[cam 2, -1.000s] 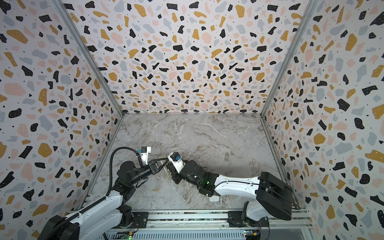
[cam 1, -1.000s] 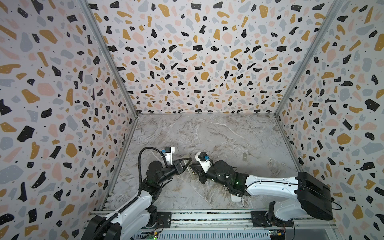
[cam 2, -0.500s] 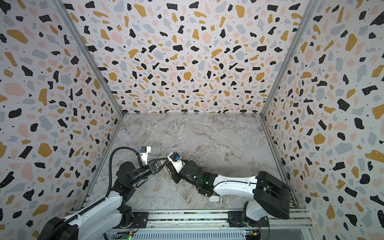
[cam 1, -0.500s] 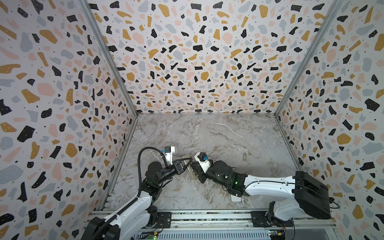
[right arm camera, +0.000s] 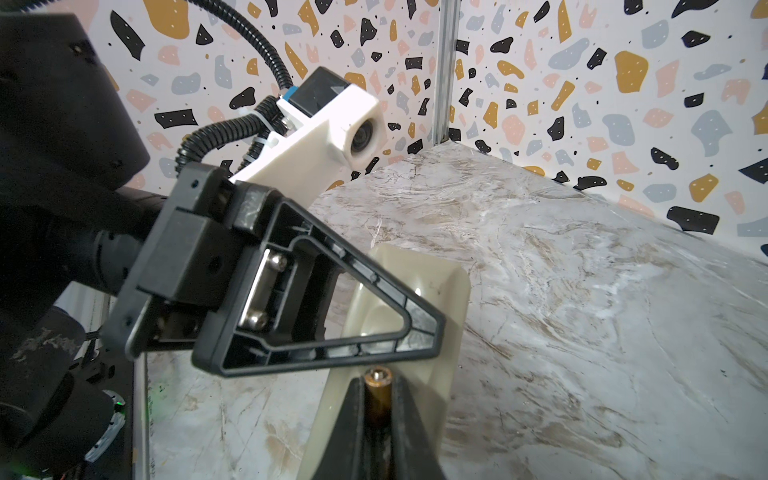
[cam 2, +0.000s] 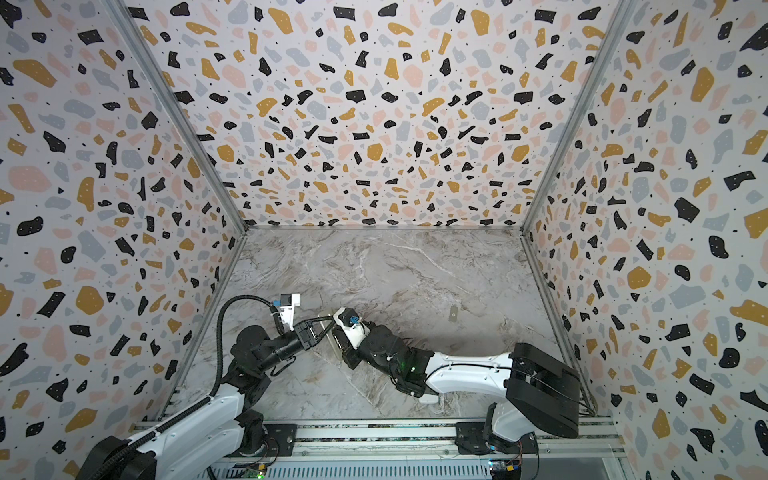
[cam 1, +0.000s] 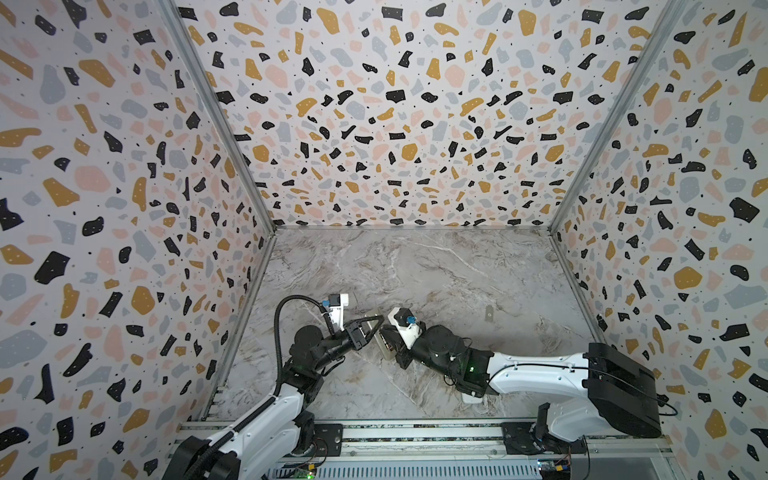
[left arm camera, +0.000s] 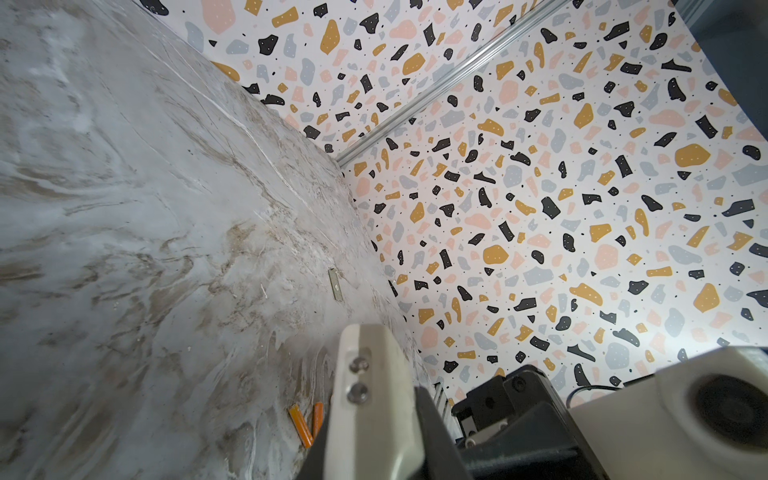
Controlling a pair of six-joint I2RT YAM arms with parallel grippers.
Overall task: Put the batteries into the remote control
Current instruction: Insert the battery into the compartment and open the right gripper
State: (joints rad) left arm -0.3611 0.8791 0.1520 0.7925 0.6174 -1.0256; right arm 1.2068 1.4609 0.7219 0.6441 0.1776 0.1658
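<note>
- Cream plastic remote control [right arm camera: 445, 286]: stands steeply on end near the front left of the marble tabletop [cam 1: 436, 282]. Its hollowed face is turned toward the right arm. Whether its lower end rests on the surface cannot be told.
- Left gripper [cam 1: 374, 328]: jaws drawn in nearly all the way and clamped on the remote control. In the right wrist view one black triangular finger lies flat across the hollowed face, and the other finger is hidden behind the shell. In the left wrist view the cream shell [left arm camera: 374, 415] sits tight against a black finger.
- Right gripper [right arm camera: 377, 386]: jaws almost closed, pinching the gold-ended battery [right arm camera: 376, 399] lengthwise between the two black fingers. Only the gold end and its silver nub stand clear of the fingertips.
- Gold-ended battery, position: the nub points at the lower part of the remote's hollowed face, just below the tip of the left finger. It is very close to the shell, but contact cannot be confirmed.
- Both top views: the two grippers meet tip to tip, with the remote control [cam 2: 332, 338] between them.
- Orange batteries [left arm camera: 301, 424]: two, lying loose on the tabletop close together in a narrow V. In the left wrist view they are just beside the held remote and clear of both grippers.
- Small grey rectangular piece [cam 1: 489, 313]: lies flat on the tabletop, well apart from both grippers, toward the right wall.
- Terrazzo-pattern walls [cam 1: 395, 124]: enclose the tabletop on three sides.
</note>
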